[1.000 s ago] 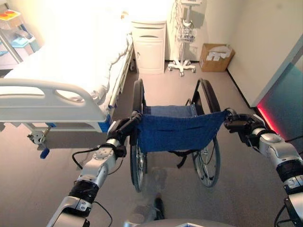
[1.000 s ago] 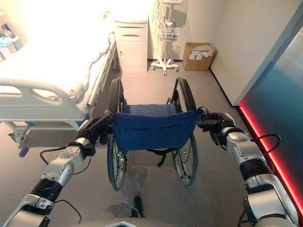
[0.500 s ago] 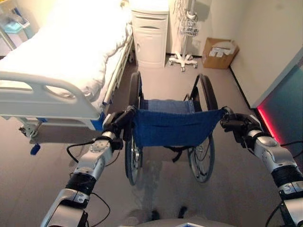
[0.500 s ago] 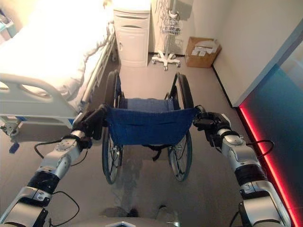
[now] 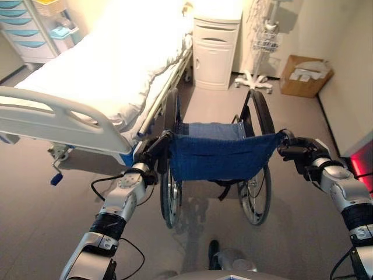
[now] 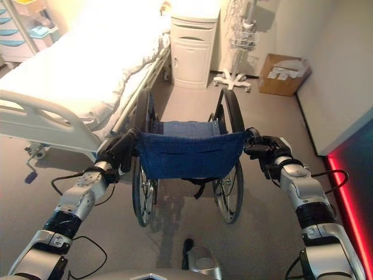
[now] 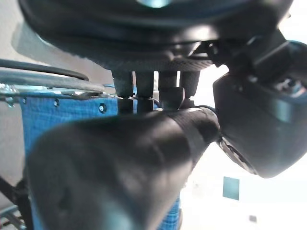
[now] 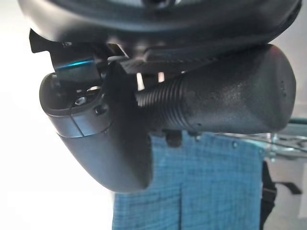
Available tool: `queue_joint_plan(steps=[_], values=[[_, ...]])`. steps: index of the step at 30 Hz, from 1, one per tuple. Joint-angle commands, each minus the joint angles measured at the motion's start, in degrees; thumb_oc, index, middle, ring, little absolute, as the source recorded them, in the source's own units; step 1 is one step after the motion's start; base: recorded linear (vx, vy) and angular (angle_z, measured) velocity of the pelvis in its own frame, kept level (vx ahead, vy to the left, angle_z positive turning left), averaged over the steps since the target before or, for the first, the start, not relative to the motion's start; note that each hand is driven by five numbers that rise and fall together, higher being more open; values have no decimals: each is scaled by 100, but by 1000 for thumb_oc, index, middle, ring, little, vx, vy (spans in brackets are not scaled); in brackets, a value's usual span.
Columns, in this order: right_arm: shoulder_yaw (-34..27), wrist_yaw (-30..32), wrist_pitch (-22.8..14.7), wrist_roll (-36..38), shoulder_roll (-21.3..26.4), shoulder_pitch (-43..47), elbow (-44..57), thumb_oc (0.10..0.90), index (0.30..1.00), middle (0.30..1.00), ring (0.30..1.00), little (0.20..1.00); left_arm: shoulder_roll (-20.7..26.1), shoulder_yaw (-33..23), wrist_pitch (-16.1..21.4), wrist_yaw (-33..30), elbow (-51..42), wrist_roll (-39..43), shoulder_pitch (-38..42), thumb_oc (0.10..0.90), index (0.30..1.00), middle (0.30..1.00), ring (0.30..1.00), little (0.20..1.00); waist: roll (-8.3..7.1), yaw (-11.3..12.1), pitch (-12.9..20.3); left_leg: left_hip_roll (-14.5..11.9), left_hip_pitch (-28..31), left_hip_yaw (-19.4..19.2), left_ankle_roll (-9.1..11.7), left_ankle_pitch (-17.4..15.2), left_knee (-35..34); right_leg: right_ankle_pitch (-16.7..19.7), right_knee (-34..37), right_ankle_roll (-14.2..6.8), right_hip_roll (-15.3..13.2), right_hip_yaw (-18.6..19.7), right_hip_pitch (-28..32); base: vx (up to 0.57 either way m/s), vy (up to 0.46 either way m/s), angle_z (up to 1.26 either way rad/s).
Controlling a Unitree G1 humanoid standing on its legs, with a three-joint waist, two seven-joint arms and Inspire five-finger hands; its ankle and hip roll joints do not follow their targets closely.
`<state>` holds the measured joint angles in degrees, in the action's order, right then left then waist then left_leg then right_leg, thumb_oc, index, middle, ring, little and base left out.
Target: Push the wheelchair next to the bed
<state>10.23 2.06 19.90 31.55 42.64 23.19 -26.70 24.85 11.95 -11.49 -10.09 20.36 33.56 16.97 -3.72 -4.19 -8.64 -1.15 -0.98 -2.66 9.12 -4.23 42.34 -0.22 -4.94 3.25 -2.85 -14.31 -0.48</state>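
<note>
Bed [image 5: 87,81]: lying ahead-left, long axis running away from robot. Left hand [image 5: 152,153]: curling round left push handle [image 7: 120,163]. Wheelchair [image 5: 218,154]: standing just beside bed's foot corner, facing forward along it. Right hand [image 5: 295,153]: clamping right push handle [image 8: 225,105].

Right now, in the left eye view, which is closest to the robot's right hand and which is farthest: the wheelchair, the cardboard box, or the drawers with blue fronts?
From the right hand:
1. Wheelchair: the hand is curled round its right push handle, in the middle of the room.
2. Cardboard box: ahead on the right, on the floor by the wall.
3. Drawers with blue fronts: far left, beyond the bed.
</note>
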Motion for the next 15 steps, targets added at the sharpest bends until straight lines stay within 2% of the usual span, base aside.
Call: queue_joint_plan(steps=[1, 2, 3, 5, 6, 7, 9, 10, 11, 13, 14, 15], values=[[218, -281, -484, 393, -519, 91, 281, 400, 300, 300, 300, 300, 374, -526, 460, -71, -336, -113, -50, 400, 300, 300, 300, 300, -79, 425, 148, -77, -119, -547, -495, 597, -416, 215, 94, -411, -209, 67, 284, 200, -74, -7], [203, -252, -481, 365, -541, 51, 319, 400, 300, 300, 300, 300, 398, -546, 486, -29, -340, -131, -86, 400, 300, 300, 300, 300, -54, 453, 117, -107, -193, -604, -558, 536, -775, 132, 99, -417, -136, 161, 392, 275, -37, -4], [216, -202, -441, 357, -557, 92, 323, 400, 300, 300, 300, 300, 454, -552, 497, 16, -304, -103, -61, 400, 300, 300, 300, 300, -21, 473, 111, -98, -146, -724, -604, 518, -1471, 38, 97, -460, -59, 209, 488, 287, -18, 0], [226, -173, -423, 352, -563, 115, 304, 400, 300, 300, 300, 300, 483, -543, 522, 40, -251, -81, -34, 400, 300, 300, 300, 300, 22, 483, 114, -101, -144, -809, -601, 561, -1952, -13, 108, -476, 9, 221, 551, 205, 24, 7], [232, -161, -420, 351, -567, 123, 286, 400, 300, 300, 300, 300, 488, -522, 545, 54, -200, -72, -3, 400, 300, 300, 300, 300, 71, 504, 118, -89, -174, -873, -574, 662, -2495, -73, 132, -495, 86, 234, 637, 336, 71, 18], [252, -111, -430, 347, -564, 101, 285, 400, 300, 300, 300, 300, 493, -483, 555, 56, -182, -71, 20, 400, 300, 300, 300, 300, 187, 592, 128, -56, -430, -886, -454, 1025, -3440, -179, 204, -520, 269, 277, 843, 434, 74, 15], [254, -73, -455, 318, -564, -2, 325, 400, 300, 300, 300, 300, 506, -470, 557, 66, -227, -83, -30, 400, 300, 300, 300, 300, 221, 690, 137, -25, -617, -891, -390, 1320, -4007, -284, 292, -543, 355, 380, 1089, 404, 50, 0], [206, -114, -503, 258, -552, -148, 354, 400, 300, 300, 300, 300, 534, -498, 578, 128, -264, -99, -124, 400, 300, 300, 300, 300, 257, 759, 163, -70, -780, -926, -328, 1582, -4320, -388, 355, -546, 422, 454, 1305, 432, 49, -27], [129, -211, -552, 216, -530, -323, 393, 400, 300, 300, 300, 300, 552, -562, 572, 158, -326, -119, -237, 400, 300, 300, 300, 300, 258, 816, 198, -105, -894, -971, -304, 1691, -4456, -514, 373, -547, 435, 524, 1493, 485, 62, -35], [78, -271, -541, 189, -530, -415, 426, 400, 300, 300, 300, 300, 561, -625, 554, 196, -339, -134, -292, 400, 300, 300, 300, 300, 244, 840, 228, -108, -955, -1001, -331, 1640, -4311, -590, 371, -554, 403, 563, 1577, 310, 60, -29], [81, -316, -527, 171, -549, -411, 389, 400, 300, 300, 300, 300, 564, -683, 529, 222, -282, -172, -290, 400, 300, 300, 300, 300, 194, 831, 263, -71, -889, -1095, -439, 1450, -4183, -663, 359, -610, 293, 554, 1655, 219, 63, -33], [86, -328, -527, 167, -555, -408, 380, 400, 300, 300, 300, 300, 563, -683, 529, 216, -263, -172, -285, 400, 300, 300, 300, 300, 190, 834, 269, -68, -876, -1106, -452, 1418, -4172, -672, 356, -622, 273, 548, 1672, 387, 133, -40]])
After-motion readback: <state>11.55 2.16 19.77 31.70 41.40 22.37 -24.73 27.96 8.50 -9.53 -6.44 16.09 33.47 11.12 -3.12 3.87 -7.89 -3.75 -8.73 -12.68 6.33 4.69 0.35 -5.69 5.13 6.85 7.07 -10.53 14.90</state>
